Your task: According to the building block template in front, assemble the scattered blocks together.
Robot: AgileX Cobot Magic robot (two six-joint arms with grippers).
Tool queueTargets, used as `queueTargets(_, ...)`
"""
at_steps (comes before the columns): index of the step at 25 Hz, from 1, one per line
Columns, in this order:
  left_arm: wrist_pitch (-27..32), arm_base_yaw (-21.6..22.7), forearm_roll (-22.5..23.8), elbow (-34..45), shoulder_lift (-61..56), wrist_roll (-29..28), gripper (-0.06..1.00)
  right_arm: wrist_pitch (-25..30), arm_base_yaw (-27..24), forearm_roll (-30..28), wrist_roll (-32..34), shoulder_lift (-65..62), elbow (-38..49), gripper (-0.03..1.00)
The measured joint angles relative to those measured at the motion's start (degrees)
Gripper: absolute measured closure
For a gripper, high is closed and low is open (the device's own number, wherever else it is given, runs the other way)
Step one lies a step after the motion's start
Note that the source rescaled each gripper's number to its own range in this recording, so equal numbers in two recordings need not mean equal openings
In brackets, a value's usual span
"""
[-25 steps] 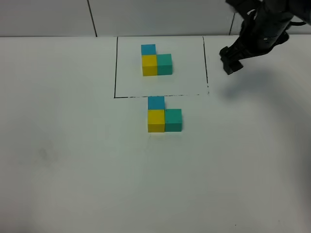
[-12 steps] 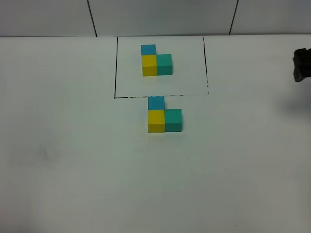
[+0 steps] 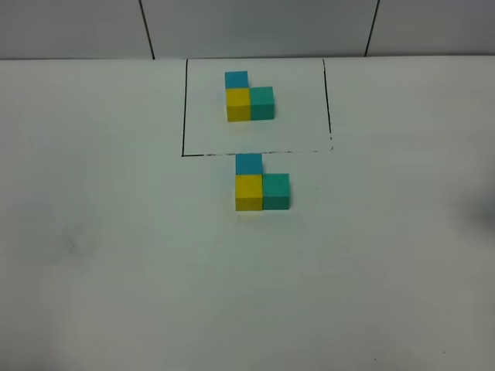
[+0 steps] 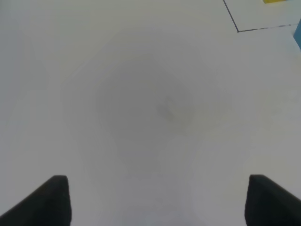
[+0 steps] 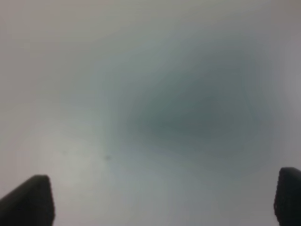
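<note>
In the exterior high view the template frame (image 3: 183,116) is a thin black rectangle holding a joined blue (image 3: 236,78), yellow (image 3: 237,104) and teal-green (image 3: 261,102) trio. Just below the frame's front line the unframed sky-blue cube (image 3: 248,163), yellow cube (image 3: 248,192) and teal-green cube (image 3: 276,191) sit joined in the same L shape. Neither arm shows in that view. My left gripper (image 4: 157,200) is open over bare table; a frame corner (image 4: 237,29) and a blue cube edge (image 4: 298,36) show in the left wrist view. My right gripper (image 5: 164,200) is open over bare table.
The white table (image 3: 116,255) stretches around the cubes. A white panelled wall (image 3: 255,27) with dark seams runs along its far edge.
The right arm has drawn away from beside the frame's right side, moved to the right and left the exterior view. The cubes have not moved.
</note>
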Motion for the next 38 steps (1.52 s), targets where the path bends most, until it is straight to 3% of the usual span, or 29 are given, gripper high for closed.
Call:
queueTargets(11,0.0,0.0,0.0,0.0,0.0,0.1,0.08,-0.6,0.0,1.9,2.6,-16.5,12.3,0.08)
queueTargets(26,0.0,0.0,0.0,0.0,0.0,0.1,0.08,11.0,0.0,1.4,6.8,-45.8,21.3,0.08)
queueTargets(38,0.0,0.0,0.0,0.0,0.0,0.1,0.08,12.6,3.7,0.2,7.3,-64.3,28.7,0.08)
